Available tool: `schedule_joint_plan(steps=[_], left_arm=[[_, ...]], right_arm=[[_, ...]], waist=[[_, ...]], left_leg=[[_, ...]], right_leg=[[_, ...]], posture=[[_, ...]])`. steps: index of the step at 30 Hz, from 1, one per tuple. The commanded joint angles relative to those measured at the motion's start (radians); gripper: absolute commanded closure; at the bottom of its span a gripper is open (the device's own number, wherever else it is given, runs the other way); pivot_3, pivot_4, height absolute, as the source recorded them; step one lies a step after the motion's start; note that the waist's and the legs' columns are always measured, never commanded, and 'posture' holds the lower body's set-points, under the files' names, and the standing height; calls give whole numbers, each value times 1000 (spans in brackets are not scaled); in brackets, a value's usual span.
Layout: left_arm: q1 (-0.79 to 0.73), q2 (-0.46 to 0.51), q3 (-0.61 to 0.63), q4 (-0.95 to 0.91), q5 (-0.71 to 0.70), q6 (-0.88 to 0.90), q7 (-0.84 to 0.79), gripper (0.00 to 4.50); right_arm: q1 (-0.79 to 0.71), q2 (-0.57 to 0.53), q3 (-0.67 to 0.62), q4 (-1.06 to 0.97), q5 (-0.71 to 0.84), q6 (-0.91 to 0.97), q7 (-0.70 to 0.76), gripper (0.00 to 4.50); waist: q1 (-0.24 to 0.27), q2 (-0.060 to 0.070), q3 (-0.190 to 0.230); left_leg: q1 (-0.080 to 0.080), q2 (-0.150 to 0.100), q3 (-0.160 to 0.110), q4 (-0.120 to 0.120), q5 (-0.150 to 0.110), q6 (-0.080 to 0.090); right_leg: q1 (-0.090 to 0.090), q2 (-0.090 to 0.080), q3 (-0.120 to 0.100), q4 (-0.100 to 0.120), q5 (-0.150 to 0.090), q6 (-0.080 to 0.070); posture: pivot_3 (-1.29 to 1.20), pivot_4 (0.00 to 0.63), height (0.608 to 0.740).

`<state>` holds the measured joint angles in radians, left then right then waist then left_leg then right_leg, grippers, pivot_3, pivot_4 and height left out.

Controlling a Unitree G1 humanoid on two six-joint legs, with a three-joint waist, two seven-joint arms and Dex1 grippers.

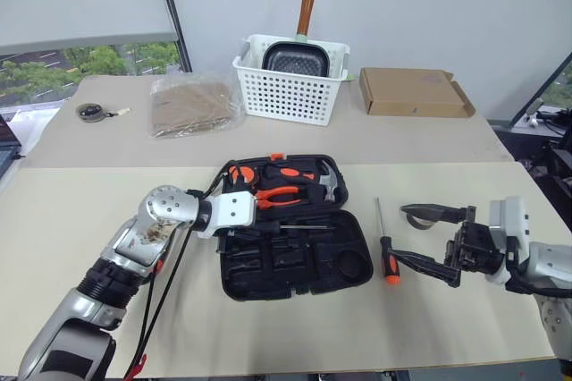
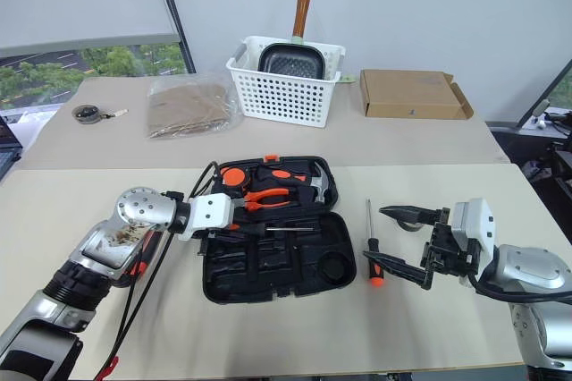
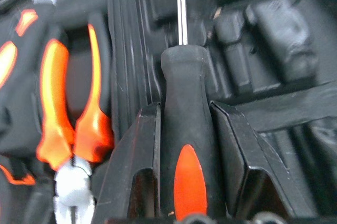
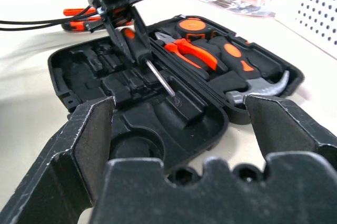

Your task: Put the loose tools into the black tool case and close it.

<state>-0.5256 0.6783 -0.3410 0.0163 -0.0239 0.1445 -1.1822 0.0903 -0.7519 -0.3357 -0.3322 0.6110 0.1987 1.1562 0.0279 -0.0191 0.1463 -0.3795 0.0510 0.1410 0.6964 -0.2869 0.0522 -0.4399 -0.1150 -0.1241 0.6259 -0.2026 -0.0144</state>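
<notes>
- While the left claw (image 1: 253, 223) grips a black-and-orange screwdriver (image 3: 185, 145) by the handle over the open tool case (image 1: 295, 256), line the shaft up with a long recess, lower it flat, then let go.
- Right claw (image 1: 435, 241) gapes wide, empty, just beside a second screwdriver (image 1: 385, 247) lying on the desk (image 1: 268, 336).
- Case lid half holds pliers (image 1: 277, 199) and a hammer (image 1: 329, 182).
- White basket (image 1: 290, 81) holds a pan (image 1: 295, 57).

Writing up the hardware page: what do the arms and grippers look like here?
Both arms are silver-grey metal, ribbed black toward the shoulder, with white wrist blocks. The left arm has a rounded, scuffed joint housing and loose black cables plus a red one alongside. Left gripper and right gripper each have two angular matte-black fingers.
</notes>
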Motion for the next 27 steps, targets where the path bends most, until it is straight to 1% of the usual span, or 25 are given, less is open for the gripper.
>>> schedule_joint_plan(steps=[1,7,13,20,27], left_arm=[[-21,-12,-10,-21,36,71,30,3543],[-1,-11,-7,-80,73,189,78,3543],[5,18,-10,-118,93,264,88,3543],[20,23,-32,-107,114,291,118,3543],[-31,13,-48,-85,130,307,129,3543]], right_arm=[[-2,1,-34,-39,15,-21,-19,0],[-21,-8,-26,-35,15,-17,-30,0],[-54,-12,-8,-14,12,-14,-19,0],[-84,-18,8,-7,13,1,-13,0],[-84,-16,13,-20,15,10,-18,0]], waist=[[0,0,0],[7,0,0],[10,0,0],[9,0,0],[10,0,0]], left_leg=[[0,0,0,0,0,0],[0,-1,-2,1,2,2],[0,-1,-2,1,2,2],[0,-1,-3,0,2,2],[1,-1,-3,1,3,2]], right_leg=[[0,0,0,0,0,0],[1,0,2,0,0,0],[1,1,2,1,0,0],[1,1,2,1,0,0],[2,1,2,1,0,0]], posture=[[0,150,700],[0,150,700],[0,150,700],[0,150,700],[0,150,700]])
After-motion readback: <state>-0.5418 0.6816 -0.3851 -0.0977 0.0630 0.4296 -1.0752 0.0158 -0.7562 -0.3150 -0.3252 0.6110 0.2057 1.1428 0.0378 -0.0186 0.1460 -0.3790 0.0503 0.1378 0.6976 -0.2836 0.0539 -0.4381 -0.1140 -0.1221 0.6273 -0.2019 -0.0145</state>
